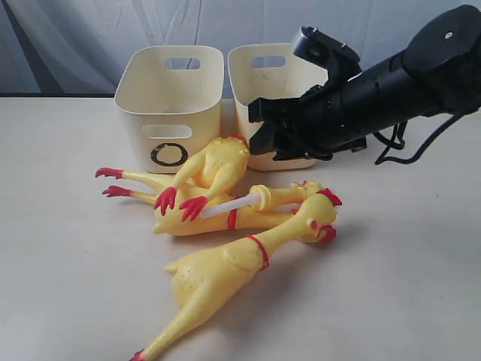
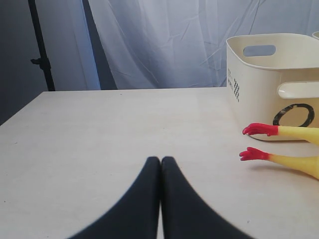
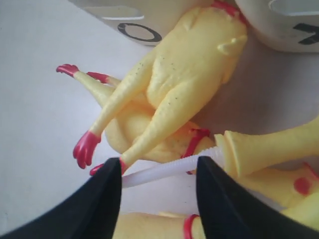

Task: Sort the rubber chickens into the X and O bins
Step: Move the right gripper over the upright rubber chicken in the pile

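Note:
Several yellow rubber chickens lie piled in front of the two cream bins. One chicken (image 1: 218, 167) (image 3: 187, 74) leans head-down against the O bin (image 1: 169, 98) (image 2: 271, 74), its red feet toward the camera. Another (image 1: 199, 216) lies under it, and the largest (image 1: 225, 271) lies nearest. A small one (image 1: 279, 197) (image 3: 269, 147) has a white ribbed tube (image 3: 167, 169) sticking out. My right gripper (image 1: 264, 141) (image 3: 159, 167) hovers open over the pile, with the tube showing across the gap between its fingers. The arm hides part of the X bin (image 1: 263, 79) (image 3: 289, 25). My left gripper (image 2: 160, 160) is shut and empty over bare table.
The left wrist view shows two red chicken feet (image 2: 259, 129) beside the O bin, a wide stretch of pale table (image 2: 109, 129) and a curtain behind. A black stand (image 2: 42, 50) rises at the far table edge.

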`<action>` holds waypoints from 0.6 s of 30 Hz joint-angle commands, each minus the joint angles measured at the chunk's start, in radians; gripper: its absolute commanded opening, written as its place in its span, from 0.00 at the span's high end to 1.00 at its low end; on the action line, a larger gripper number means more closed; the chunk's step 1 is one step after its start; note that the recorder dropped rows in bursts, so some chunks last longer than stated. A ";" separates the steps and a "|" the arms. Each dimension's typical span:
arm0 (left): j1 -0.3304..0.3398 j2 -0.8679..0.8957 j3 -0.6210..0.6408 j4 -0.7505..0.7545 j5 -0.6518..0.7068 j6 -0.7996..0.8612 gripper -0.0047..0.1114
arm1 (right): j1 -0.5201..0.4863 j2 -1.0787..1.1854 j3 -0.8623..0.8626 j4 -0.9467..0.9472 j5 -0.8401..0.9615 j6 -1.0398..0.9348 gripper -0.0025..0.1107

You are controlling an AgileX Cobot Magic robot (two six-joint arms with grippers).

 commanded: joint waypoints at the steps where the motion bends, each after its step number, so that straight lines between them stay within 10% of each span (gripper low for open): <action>1: -0.006 -0.005 0.002 0.000 -0.006 -0.001 0.96 | 0.033 0.048 -0.008 0.127 -0.015 -0.001 0.57; 18: -0.006 -0.005 0.002 0.000 -0.006 -0.001 0.96 | 0.139 0.215 -0.027 0.253 -0.259 0.009 0.57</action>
